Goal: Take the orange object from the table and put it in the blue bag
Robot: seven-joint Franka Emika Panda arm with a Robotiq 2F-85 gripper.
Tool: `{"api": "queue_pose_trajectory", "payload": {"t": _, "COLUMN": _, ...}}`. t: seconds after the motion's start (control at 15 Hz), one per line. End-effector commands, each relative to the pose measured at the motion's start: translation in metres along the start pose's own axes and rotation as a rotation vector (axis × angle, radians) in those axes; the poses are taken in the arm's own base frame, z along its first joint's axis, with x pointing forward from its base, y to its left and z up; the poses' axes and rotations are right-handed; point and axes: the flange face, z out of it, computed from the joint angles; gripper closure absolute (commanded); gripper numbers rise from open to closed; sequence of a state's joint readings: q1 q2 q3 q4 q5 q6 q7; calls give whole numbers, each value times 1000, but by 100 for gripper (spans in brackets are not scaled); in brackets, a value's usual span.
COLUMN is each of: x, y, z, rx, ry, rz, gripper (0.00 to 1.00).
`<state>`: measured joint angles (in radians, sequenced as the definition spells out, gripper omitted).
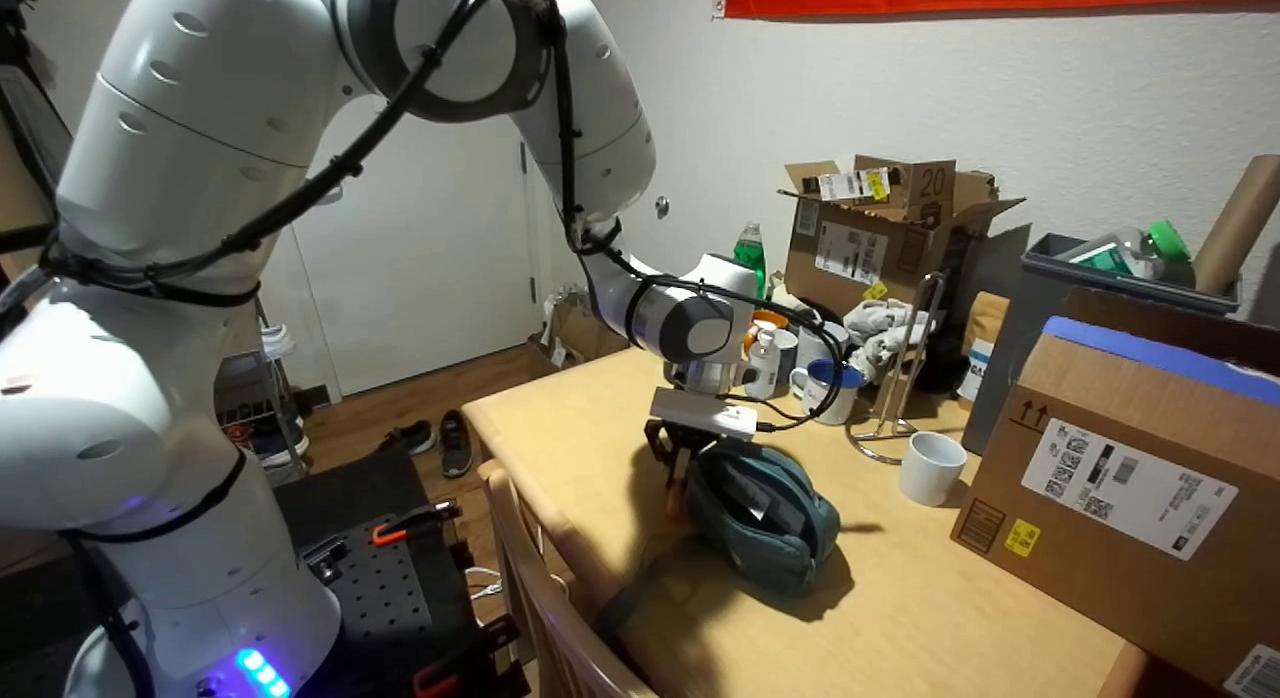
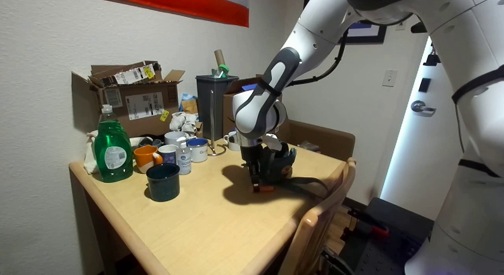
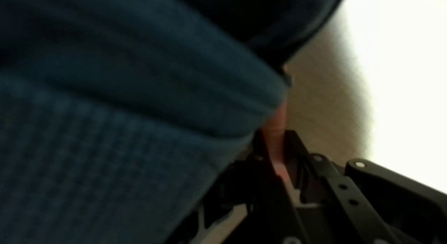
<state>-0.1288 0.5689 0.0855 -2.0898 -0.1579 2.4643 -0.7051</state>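
Observation:
The orange object (image 2: 267,188) is a thin orange piece at table level, beside the bag. In the wrist view the orange object (image 3: 277,123) runs between my fingertips, its far part hidden by the bag's edge. My gripper (image 3: 276,141) points down, and its two black fingers close against the object from both sides. My gripper (image 2: 256,184) is low, at or just above the table. The blue bag (image 1: 765,553) is a dark teal-blue soft bag with its top unzipped, right against the gripper. The bag (image 3: 104,149) fills the left of the wrist view.
The bag's strap (image 2: 303,181) trails toward a wooden chair (image 2: 311,227) at the table edge. A white mug (image 1: 932,468) and a large cardboard box (image 1: 1100,478) stand beyond the bag. A dark mug (image 2: 163,184), other mugs and bottles stand toward the wall.

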Motion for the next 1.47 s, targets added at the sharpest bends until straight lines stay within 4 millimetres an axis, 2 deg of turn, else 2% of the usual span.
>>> {"api": "queue_pose_trajectory", "payload": {"t": 0.0, "x": -2, "y": -3, "z": -16, "rx": -27, "ry": 27, "rz": -25, "gripper": 85}}
{"api": "queue_pose_trajectory", "payload": {"t": 0.13, "x": -3, "y": -3, "z": -23, "rx": -41, "ry": 31, "rz": -27, "gripper": 90}}
{"api": "queue_pose_trajectory", "payload": {"t": 0.4, "x": -8, "y": -3, "z": -43, "rx": -71, "ry": 47, "rz": -24, "gripper": 91}}
{"api": "queue_pose_trajectory", "payload": {"t": 0.47, "x": -10, "y": -3, "z": -51, "rx": -82, "ry": 50, "rz": -23, "gripper": 86}}
{"api": "queue_pose_trajectory", "payload": {"t": 0.53, "x": -13, "y": -4, "z": -60, "rx": -95, "ry": 52, "rz": -24, "gripper": 85}}
{"api": "queue_pose_trajectory", "payload": {"t": 0.6, "x": -15, "y": -5, "z": -68, "rx": -109, "ry": 53, "rz": -22, "gripper": 89}}
{"api": "queue_pose_trajectory", "payload": {"t": 0.8, "x": -27, "y": -12, "z": -104, "rx": -168, "ry": 58, "rz": -33, "gripper": 93}}
{"api": "queue_pose_trajectory", "payload": {"t": 1.2, "x": -46, "y": -32, "z": -174, "rx": -304, "ry": 74, "rz": -67, "gripper": 93}}
{"api": "queue_pose_trajectory", "payload": {"t": 1.4, "x": -53, "y": -41, "z": -197, "rx": -351, "ry": 85, "rz": -80, "gripper": 93}}
